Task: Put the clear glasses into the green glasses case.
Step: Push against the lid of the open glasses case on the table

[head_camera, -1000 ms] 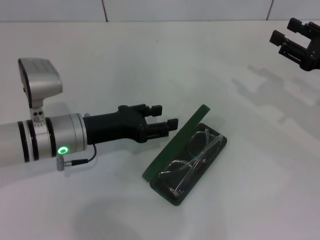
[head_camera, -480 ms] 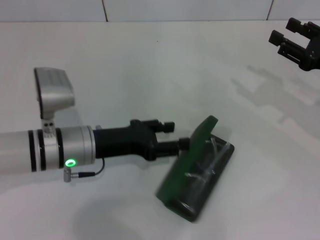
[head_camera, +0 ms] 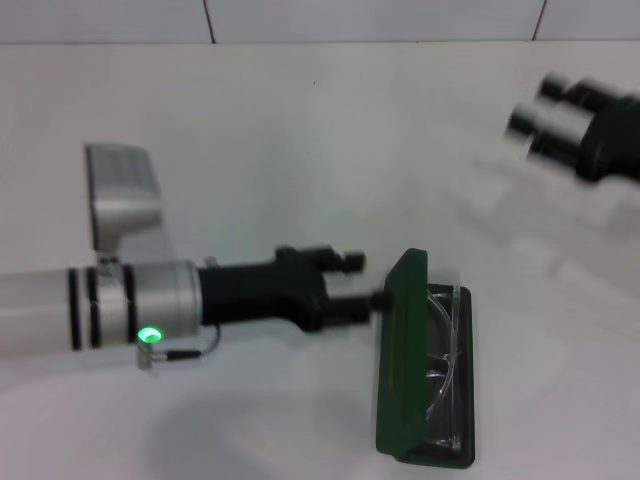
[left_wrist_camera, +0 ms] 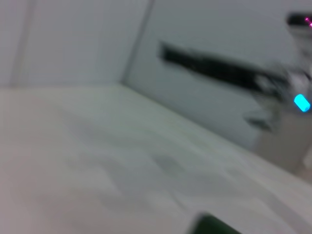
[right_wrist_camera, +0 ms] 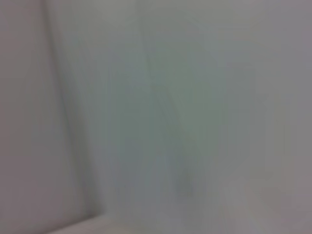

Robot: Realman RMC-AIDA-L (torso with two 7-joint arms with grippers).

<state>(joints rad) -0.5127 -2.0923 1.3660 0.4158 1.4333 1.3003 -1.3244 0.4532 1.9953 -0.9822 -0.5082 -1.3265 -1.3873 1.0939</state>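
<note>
The green glasses case lies at lower centre-right, lid raised nearly upright, the clear glasses inside. The left gripper, jaws parted, touches the lid. Upper right, the right gripper seems unclenched.

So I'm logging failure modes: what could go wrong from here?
The left gripper pushes sideways on the raised lid, so the case may slide or turn on the table rather than close. The glasses lie inside, so the lid may also pinch an arm.
</note>
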